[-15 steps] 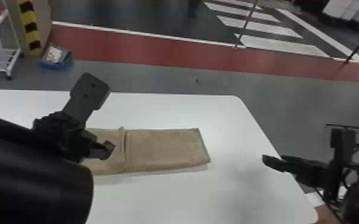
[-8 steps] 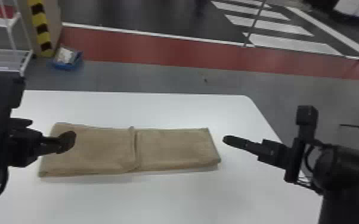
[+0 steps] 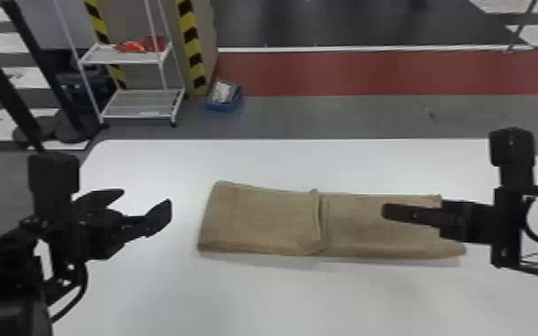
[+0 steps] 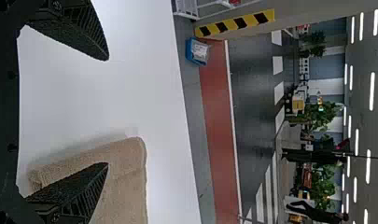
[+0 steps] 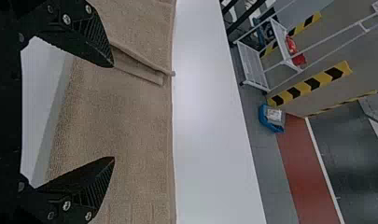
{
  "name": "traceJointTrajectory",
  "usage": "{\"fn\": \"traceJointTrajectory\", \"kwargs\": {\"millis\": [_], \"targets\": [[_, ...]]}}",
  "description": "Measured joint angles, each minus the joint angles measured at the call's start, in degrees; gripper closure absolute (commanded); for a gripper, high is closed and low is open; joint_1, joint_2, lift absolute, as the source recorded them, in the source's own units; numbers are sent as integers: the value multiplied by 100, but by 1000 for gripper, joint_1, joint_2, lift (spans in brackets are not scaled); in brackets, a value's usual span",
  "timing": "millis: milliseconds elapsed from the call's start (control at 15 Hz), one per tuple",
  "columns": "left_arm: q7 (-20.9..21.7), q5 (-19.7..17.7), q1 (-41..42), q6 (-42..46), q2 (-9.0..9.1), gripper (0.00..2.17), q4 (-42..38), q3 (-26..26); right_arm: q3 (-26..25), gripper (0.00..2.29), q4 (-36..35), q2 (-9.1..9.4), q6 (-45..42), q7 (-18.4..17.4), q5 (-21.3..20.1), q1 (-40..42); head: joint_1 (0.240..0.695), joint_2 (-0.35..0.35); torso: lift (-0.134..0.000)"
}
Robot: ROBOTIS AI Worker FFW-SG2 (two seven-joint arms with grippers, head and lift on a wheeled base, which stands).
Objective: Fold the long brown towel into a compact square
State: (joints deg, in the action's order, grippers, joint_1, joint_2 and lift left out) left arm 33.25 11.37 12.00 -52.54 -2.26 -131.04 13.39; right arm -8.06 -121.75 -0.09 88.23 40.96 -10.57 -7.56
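Long brown cloth towel: laid flat as a folded strip on the smooth white table, stretched from near the left gripper to beneath the right one.
Towel's middle: crossed by a raised fold edge.
Black two-fingered left gripper: held beside the towel's left end, fingers spread, nothing gripped; in the left wrist view one finger is seen against the towel's end, the other against bare table.
Black two-fingered right gripper: held over the towel's right part, fingers parted; whether the cloth is touched cannot be told.
Floor beyond table: a white metal shelf cart and a blue plastic bin are seen.
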Motion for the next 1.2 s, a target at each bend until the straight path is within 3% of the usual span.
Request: {"fn": "traceJointTrajectory", "kwargs": {"millis": [400,1200], "targets": [[92,-272,254,436,-38,103,60,342,562,218,953,0,-772,-368,102,-386,695,160,-125],[147,-302,438,603,-38,117,36,410,833,221,1632,0,-708,-403,482,-680,695,206,-125]]}}
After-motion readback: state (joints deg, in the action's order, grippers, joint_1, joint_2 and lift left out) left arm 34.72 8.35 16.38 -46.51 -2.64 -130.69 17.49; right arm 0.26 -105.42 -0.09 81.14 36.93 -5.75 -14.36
